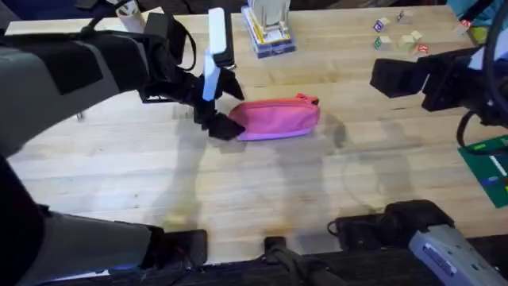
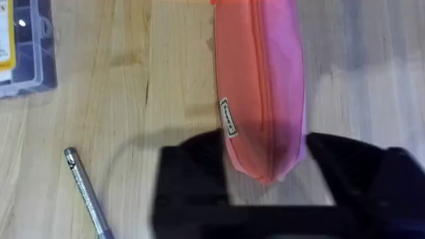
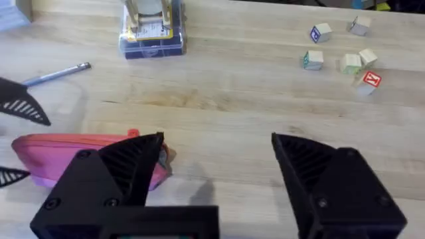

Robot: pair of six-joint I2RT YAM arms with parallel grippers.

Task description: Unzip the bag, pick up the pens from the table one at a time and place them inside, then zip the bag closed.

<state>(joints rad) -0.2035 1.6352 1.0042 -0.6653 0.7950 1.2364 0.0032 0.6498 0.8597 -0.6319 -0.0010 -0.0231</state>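
Note:
The pink bag [image 1: 278, 119] lies on the wooden table [image 1: 262, 199] with its zipper shut, its red pull tab [image 1: 306, 99] at its right end. My left gripper [image 1: 216, 119] is at the bag's left end, open, one finger on each side of the bag's end [image 2: 265, 153]. Beside it, in the left wrist view, lies a silver-grey pen [image 2: 86, 192]; the right wrist view has the pen [image 3: 56, 74] behind the bag [image 3: 73, 153]. My right gripper [image 1: 385, 77] hovers open to the right of the bag, nothing between its fingers [image 3: 113, 179].
A clear plastic box [image 1: 270, 36] with a container on it stands at the back centre. Several small letter blocks [image 1: 401, 36] are scattered at the back right. A green mat [image 1: 488, 163] lies at the right edge.

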